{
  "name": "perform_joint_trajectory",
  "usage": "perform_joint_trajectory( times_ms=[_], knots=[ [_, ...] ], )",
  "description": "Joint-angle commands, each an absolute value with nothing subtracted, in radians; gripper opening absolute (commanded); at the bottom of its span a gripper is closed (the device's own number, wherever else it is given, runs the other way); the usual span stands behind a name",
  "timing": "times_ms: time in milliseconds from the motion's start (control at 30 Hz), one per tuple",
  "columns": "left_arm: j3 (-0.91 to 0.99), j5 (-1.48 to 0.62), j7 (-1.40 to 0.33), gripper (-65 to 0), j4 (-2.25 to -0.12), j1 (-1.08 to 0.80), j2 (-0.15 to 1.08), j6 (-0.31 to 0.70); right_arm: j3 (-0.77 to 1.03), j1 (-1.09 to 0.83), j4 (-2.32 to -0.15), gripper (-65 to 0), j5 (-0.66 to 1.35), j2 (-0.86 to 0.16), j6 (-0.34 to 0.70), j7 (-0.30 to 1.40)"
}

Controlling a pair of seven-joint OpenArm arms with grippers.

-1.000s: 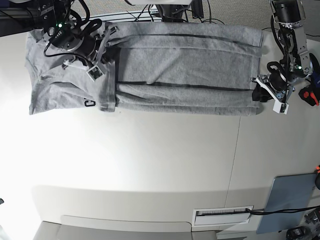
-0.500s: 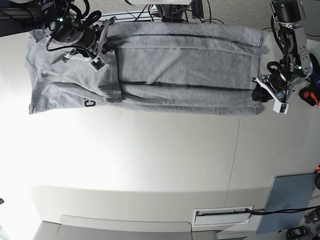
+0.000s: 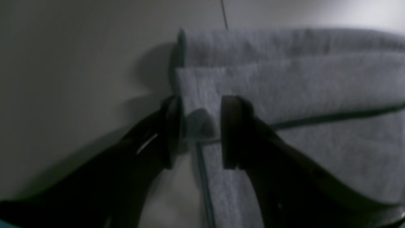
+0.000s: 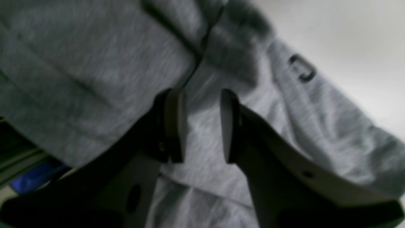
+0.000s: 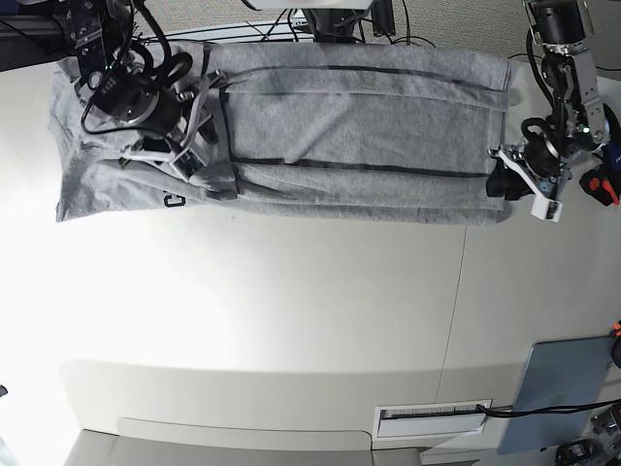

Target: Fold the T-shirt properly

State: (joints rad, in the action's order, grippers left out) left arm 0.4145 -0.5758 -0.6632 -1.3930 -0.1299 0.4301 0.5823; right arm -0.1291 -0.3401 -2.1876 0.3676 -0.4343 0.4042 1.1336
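Note:
The heather-grey T-shirt [image 5: 359, 116] lies folded into a long band along the table's far edge, with a black letter [image 5: 174, 201] near its left end. My left gripper [image 5: 502, 184] is at the shirt's right end. In the left wrist view it [image 3: 199, 129] is part open around a small fold of the shirt's corner [image 3: 300, 79]. My right gripper [image 5: 207, 167] is over the left part, by a bunched fold. In the right wrist view it [image 4: 201, 126] stands slightly open well above the cloth [image 4: 79, 63], with the letter [image 4: 302, 68] to its right.
A red and black tool [image 5: 604, 187] lies at the right edge behind the left arm. A blue-grey pad [image 5: 563, 388] sits at the near right. A white labelled slot [image 5: 432, 417] is at the front. Cables [image 5: 340, 24] run behind the shirt.
My right gripper went from the fold's front edge up toward the back, then came back over the bunched fold. The folded flap has rumpled. The left gripper stayed put.

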Motion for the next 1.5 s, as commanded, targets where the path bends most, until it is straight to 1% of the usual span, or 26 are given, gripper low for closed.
perform_joint_trajectory(
  times_ms=[0, 67, 200, 333, 433, 567, 700, 800, 933, 1300, 1467],
  knots=[
    [0.437, -0.612, -0.661, -42.8, -1.414, -0.119, 0.452, 0.590, -0.122, -0.326, -2.207, -46.3, 0.372, -0.446, 0.400, 1.105],
    [0.467, -0.643, -0.691, -42.8, -1.415, -0.119, 0.452, 0.595, -0.123, -0.314, -2.207, -46.3, 0.352, -0.445, 0.399, 1.085],
    [0.557, -0.731, -0.797, -42.8, -1.415, -0.120, 0.451, 0.677, -0.123, -0.299, -2.207, -46.4, 0.285, -0.446, 0.388, 1.069],
    [0.645, -0.875, -0.925, -42.8, -1.415, -0.131, 0.451, 0.682, -0.123, -0.296, -2.207, -46.4, 0.249, -0.446, 0.345, 1.046],
    [0.675, -0.912, -0.923, -42.8, -1.415, -0.170, 0.451, 0.688, -0.123, -0.296, -2.207, -46.4, 0.249, -0.446, 0.342, 1.036],
    [0.675, -0.919, -0.918, -42.8, -1.415, -0.242, 0.446, 0.698, -0.123, -0.296, -2.207, -46.4, 0.249, -0.445, 0.342, 1.011],
    [0.675, -0.996, -0.917, -42.8, -1.418, -0.313, 0.446, 0.698, -0.123, -0.284, -2.205, -46.4, 0.249, -0.445, 0.339, 0.995],
    [0.675, -1.003, -0.917, -42.8, -1.428, -0.345, 0.446, 0.698, -0.123, -0.268, -2.205, -46.4, 0.250, -0.445, 0.336, 0.994],
    [0.675, -0.995, -0.920, -42.8, -1.436, -0.357, 0.446, 0.698, -0.123, -0.263, -2.205, -46.4, 0.251, -0.443, 0.318, 0.994],
    [0.675, -0.995, -0.922, -42.8, -1.436, -0.357, 0.446, 0.698, -0.123, -0.263, -2.205, -46.4, 0.276, -0.443, 0.318, 0.974],
    [0.675, -0.997, -0.988, -42.8, -1.436, -0.361, 0.447, 0.698, -0.124, -0.263, -2.205, -46.4, 0.299, -0.443, 0.318, 0.975]
  ],
)
